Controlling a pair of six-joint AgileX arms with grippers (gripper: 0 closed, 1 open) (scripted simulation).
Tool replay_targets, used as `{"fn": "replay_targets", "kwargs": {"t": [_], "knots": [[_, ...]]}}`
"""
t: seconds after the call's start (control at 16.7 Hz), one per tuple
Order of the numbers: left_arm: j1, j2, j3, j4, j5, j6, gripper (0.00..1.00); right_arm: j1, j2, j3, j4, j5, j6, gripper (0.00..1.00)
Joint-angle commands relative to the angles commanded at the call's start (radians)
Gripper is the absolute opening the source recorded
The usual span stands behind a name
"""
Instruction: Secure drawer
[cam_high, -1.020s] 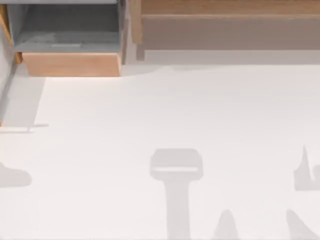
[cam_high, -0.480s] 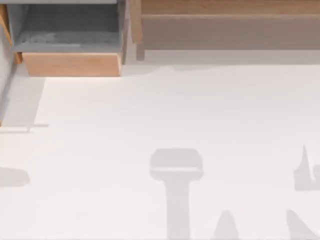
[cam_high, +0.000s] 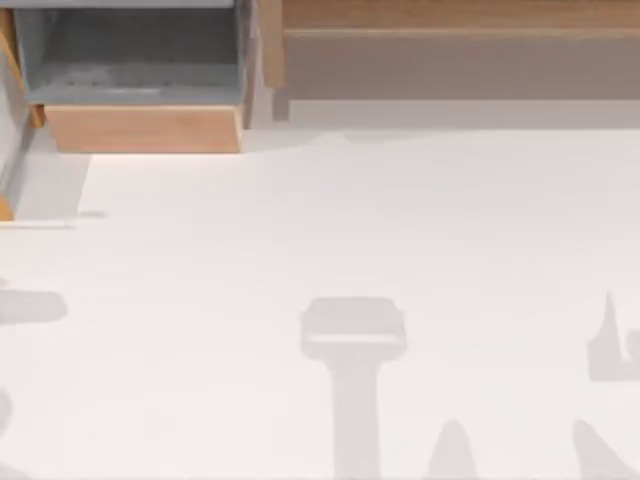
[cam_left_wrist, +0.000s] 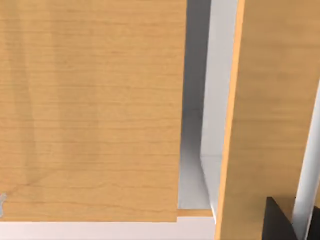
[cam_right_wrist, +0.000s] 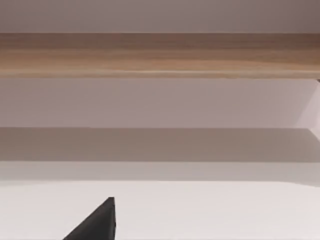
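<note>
The drawer (cam_high: 143, 128), open at upper left, looks rigid and slides; push its flat wooden front; claw states: cannot tell.

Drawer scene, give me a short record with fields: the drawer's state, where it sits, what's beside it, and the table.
drawer: wooden-fronted drawer with grey inside, pulled out, not yet pushed in
drawer location: far left corner of the top view
drawer front: light wood panel, close up in the left wrist view
beside it: long wooden cabinet along the far edge, to the right
table: white tabletop, with grey shadows of the arms on it
</note>
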Motion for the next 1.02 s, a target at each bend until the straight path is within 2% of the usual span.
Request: {"fn": "replay_targets", "kwargs": {"t": [0.12,0.48,0.84,1.02], "knots": [[-0.031,0.023,0.041,-0.031,-0.030,-0.002,0.00,0.000,0.000,0.000,0.000,0.000,0.000,1.00],[-0.038,0.041,0.057,-0.053,-0.043,-0.003,0.00,0.000,0.000,0.000,0.000,0.000,0.000,1.00],[-0.098,0.114,0.253,-0.144,-0.101,-0.006,0.00,0.000,0.000,0.000,0.000,0.000,0.000,1.00],[-0.120,0.137,0.288,-0.173,-0.121,-0.008,0.00,0.000,0.000,0.000,0.000,0.000,0.000,1.00]]}}
